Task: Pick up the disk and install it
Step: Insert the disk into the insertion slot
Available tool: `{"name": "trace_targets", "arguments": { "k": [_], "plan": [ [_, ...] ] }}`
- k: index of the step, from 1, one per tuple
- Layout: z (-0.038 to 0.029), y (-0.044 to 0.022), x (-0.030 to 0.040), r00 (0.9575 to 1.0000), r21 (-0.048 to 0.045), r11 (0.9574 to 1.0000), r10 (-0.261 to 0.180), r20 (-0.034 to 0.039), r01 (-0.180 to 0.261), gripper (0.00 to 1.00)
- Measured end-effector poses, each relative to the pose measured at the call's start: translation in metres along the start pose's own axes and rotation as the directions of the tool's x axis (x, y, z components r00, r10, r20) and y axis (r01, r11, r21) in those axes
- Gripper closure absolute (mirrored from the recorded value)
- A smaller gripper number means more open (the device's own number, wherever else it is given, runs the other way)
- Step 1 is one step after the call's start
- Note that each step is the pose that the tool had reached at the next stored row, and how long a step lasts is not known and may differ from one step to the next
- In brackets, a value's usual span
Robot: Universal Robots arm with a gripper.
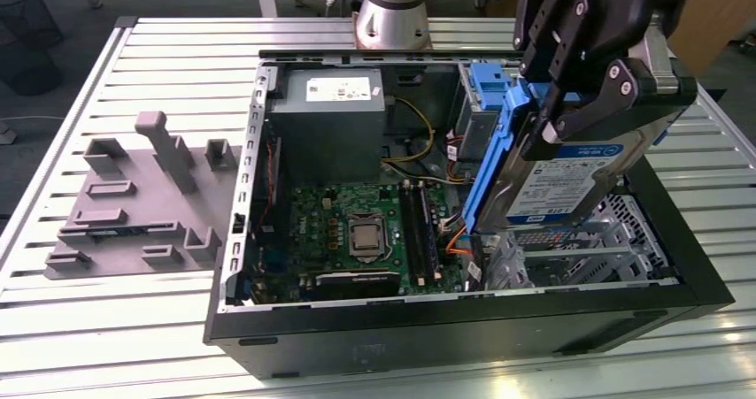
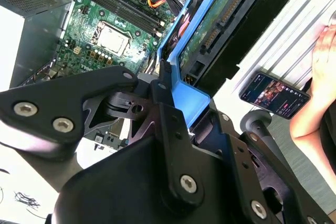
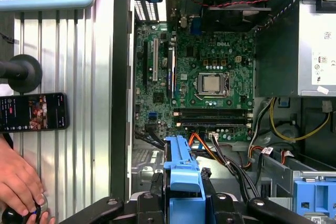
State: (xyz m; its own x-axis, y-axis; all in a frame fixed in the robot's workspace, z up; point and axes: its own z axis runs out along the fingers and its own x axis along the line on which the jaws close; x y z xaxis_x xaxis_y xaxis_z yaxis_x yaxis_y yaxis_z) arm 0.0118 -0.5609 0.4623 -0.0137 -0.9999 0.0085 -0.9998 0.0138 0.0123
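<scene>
INSTALL STEP UNDER WAY: The disk (image 1: 573,182) is held on edge, tilted, over the open PC case (image 1: 473,328). It is clamped at its upper end by the gripper (image 1: 585,107), whose fingers are closed on the blue carrier frame. The pick-up is judged done. The disk is poised above the metal drive bay (image 1: 579,257) at the exterior view's right side of the case, w/ its white-and-blue label turned outward. The mobo (image 1: 354,226) and grey PSU box (image 1: 328,120) are seen to the exterior view's left of it, and the blue latch piece (image 1: 487,85) just behind.

For seating, the carrier is judged to need squaring up w/ the bay rails and the tilt taking out. The cables near the bay are to be kept clear of.

In the second wrist view the disk's circuit-board side (image 2: 220,19) is shown beyond the gripper (image 2: 163,93). In the first wrist view the carrier's blue end (image 3: 181,171) is seen above the gripper (image 3: 181,203).

Whether the disk's lower edge is touching the bay can't be told, as that spot is covered by the disk itself. The arm is cut off at the frame edge. A person's hand (image 3: 18,184) and a phone (image 3: 34,112) are seen on the slatted table (image 1: 119,328), outside the case.
</scene>
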Motion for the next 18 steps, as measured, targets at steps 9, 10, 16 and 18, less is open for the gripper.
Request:
{"name": "trace_targets", "arguments": {
  "k": [9, 10, 16, 18],
  "plan": [
    [0.0011, -0.0169, -0.0002, 1.0000, 0.0000, 1.0000, 0.000, 0.0001, 0.000, 0.63],
    [0.0014, -0.0198, -0.0002, 1.0000, 0.0001, 1.0000, 0.000, 0.0001, 0.000, 0.63],
    [0.0040, -0.0343, -0.0004, 1.0000, 0.0000, 1.0000, 0.000, 0.0001, 0.000, 0.63],
    [0.0053, -0.0391, -0.0005, 1.0000, 0.0000, 1.0000, 0.000, 0.0001, 0.000, 0.63]
  ]
}}
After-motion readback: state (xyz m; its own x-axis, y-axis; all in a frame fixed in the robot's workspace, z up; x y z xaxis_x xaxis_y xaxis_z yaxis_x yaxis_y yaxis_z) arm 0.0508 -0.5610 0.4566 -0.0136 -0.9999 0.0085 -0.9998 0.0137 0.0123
